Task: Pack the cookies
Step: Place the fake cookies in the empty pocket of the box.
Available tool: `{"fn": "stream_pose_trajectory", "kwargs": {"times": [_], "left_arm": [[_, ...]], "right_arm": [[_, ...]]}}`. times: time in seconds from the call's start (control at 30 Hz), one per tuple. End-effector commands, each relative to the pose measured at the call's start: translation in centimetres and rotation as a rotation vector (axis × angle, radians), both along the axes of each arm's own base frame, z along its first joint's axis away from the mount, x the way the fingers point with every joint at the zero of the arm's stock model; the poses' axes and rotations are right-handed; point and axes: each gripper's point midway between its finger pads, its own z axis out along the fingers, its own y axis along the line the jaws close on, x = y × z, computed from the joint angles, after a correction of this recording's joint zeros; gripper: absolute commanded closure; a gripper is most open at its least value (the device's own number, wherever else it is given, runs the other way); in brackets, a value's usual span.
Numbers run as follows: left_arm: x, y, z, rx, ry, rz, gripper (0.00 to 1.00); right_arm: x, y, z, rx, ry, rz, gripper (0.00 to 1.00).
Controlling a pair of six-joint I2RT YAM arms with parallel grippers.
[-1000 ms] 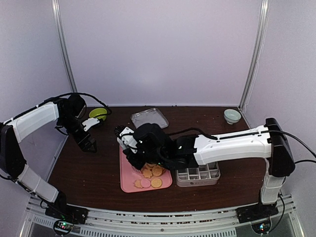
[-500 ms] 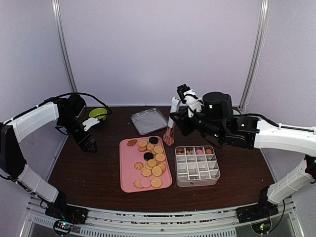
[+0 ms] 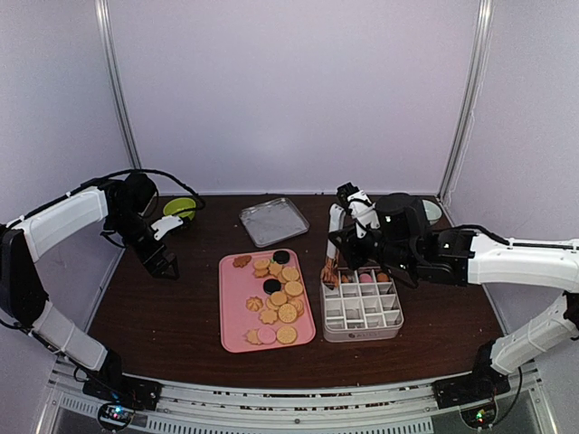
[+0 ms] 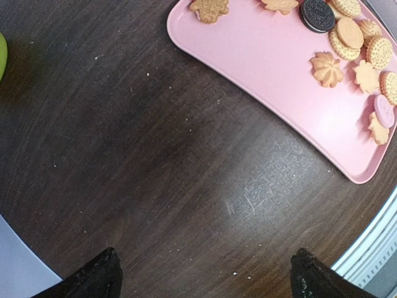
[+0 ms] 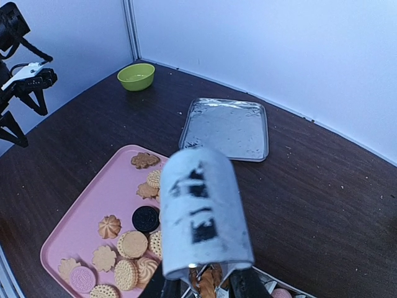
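Observation:
Several cookies (image 3: pixel 279 291), round golden, flower-shaped, black and pink, lie on a pink tray (image 3: pixel 237 327). My right gripper (image 3: pixel 342 240) is shut on white tongs (image 5: pixel 205 211) that point down. Their tips pinch a brown cookie (image 3: pixel 329 274) at the rear left corner of the grey compartment box (image 3: pixel 362 309). A few cookies (image 3: pixel 365 278) sit in the box's rear row. My left gripper (image 4: pixel 205 276) is open over bare table left of the tray, its black fingertips (image 4: pixel 102 274) wide apart with nothing between them.
A green bowl (image 3: pixel 180 209) stands at the back left and a metal tray (image 3: pixel 273 221) behind the pink one. A pale bowl (image 3: pixel 429 212) at the back right is partly hidden by my right arm. Metal frame posts (image 3: pixel 118 90) flank the table.
My right arm has swung from over the pink tray up and to the right, then lowered the tongs to the box's rear left corner. The left arm has not moved.

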Motion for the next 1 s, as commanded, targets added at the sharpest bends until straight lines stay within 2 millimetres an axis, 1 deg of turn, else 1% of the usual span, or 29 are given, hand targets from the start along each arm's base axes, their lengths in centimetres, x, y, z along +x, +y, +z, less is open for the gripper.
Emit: {"fn": "stream_pose_trajectory", "kwargs": {"times": [0.0,0.23,0.4,0.8,0.97], "left_arm": [[0.45,-0.17,0.54,-0.023,-0.012,-0.001,0.03],[0.43,-0.25,0.54,-0.027,-0.009,-0.002,0.03],[0.47,-0.29,0.55,-0.031,-0.008,-0.002,0.03],[0.50,-0.44,0.57,-0.038,-0.007,-0.003,0.03],[0.56,-0.55,0.64,-0.043,-0.007,-0.004,0.03]], "right_arm": [[0.29,-0.46,1.45,0.053,-0.032,-0.021,1.00],[-0.10,-0.94,1.56,0.063,-0.029,-0.019,1.00],[-0.33,-1.20,1.71,0.070,-0.028,-0.019,0.98],[-0.42,-1.02,1.59,0.085,-0.012,-0.015,0.88],[-0.36,-0.98,1.27,0.078,-0.006,-0.017,0.81]]}}
